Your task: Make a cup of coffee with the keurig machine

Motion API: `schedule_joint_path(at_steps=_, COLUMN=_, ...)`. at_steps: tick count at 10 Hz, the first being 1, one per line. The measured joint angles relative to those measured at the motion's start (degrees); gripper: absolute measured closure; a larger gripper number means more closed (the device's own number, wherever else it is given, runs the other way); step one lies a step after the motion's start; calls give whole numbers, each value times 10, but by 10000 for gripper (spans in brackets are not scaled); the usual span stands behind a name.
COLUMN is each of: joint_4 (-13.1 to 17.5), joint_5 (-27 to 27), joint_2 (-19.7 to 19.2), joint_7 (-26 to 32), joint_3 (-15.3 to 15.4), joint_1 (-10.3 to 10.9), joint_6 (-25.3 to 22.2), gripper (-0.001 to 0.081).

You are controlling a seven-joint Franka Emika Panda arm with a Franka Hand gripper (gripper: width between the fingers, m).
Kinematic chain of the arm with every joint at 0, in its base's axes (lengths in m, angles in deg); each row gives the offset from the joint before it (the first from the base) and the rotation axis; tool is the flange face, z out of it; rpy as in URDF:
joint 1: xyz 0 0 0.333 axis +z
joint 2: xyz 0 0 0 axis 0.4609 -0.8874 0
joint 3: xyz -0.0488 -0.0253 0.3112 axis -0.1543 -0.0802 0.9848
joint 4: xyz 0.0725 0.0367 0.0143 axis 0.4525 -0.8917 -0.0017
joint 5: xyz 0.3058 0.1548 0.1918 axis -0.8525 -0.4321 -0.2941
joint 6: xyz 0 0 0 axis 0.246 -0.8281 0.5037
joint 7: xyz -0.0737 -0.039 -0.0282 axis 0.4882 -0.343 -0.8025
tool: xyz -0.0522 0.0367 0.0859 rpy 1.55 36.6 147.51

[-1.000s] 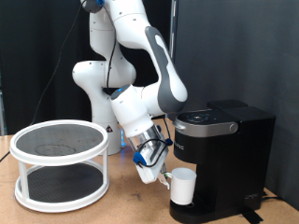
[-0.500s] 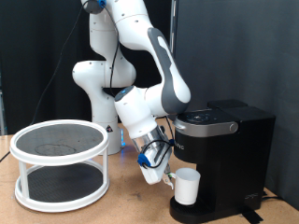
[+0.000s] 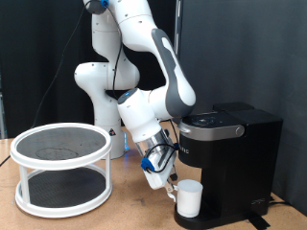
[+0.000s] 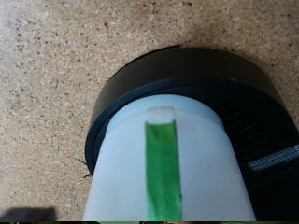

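Note:
The black keurig machine (image 3: pixel 230 144) stands at the exterior view's right. The white cup (image 3: pixel 190 199) sits low on the machine's round drip base (image 3: pixel 207 221), under the brew head. My gripper (image 3: pixel 174 186) reaches down from the exterior view's left and meets the cup on its handle side. In the wrist view the cup (image 4: pixel 201 159) fills the frame, its green handle (image 4: pixel 162 168) running down the middle and the black drip base (image 4: pixel 187 70) ringing it. One of my fingertips shows at the wrist view's bottom left. The machine's lid is down.
A white round two-tier rack (image 3: pixel 62 144) with dark mesh shelves stands at the exterior view's left on the cork-patterned table (image 3: pixel 125 209). The arm's white base (image 3: pixel 101 91) rises behind, against a black curtain. A cable trails at the table's right edge.
The cup has moved with my gripper towards the machine and then dropped lower onto the drip base. The arm's wrist has kept its height.

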Motion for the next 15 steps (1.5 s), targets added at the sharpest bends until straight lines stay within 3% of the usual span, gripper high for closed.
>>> schedule_joint_path(at_steps=1, joint_4=-2, joint_5=0, joint_2=1, joint_7=1, joint_3=0, joint_1=0, joint_6=-2, gripper=259)
schedule_joint_path(at_steps=2, joint_4=-8, joint_5=3, joint_2=4, joint_7=2, joint_3=0, joint_1=-1, joint_6=-8, gripper=259)
schedule_joint_path(at_steps=3, joint_4=-19, joint_5=4, joint_2=11, joint_7=9, joint_3=-1, joint_1=-3, joint_6=-21, gripper=116)
schedule_joint_path(at_steps=4, joint_4=-36, joint_5=-3, joint_2=20, joint_7=32, joint_3=-1, joint_1=-9, joint_6=-36, gripper=85)
schedule_joint_path(at_steps=8, joint_4=-83, joint_5=-33, joint_2=65, joint_7=101, joint_3=-7, joint_1=-39, joint_6=-83, gripper=72)
schedule_joint_path(at_steps=11, joint_4=-112, joint_5=-33, joint_2=117, joint_7=106, joint_3=-22, joint_1=-62, joint_6=-130, gripper=72)
schedule_joint_path(at_steps=15, joint_4=-109, joint_5=-23, joint_2=100, joint_7=100, joint_3=-17, joint_1=-62, joint_6=-112, gripper=72)
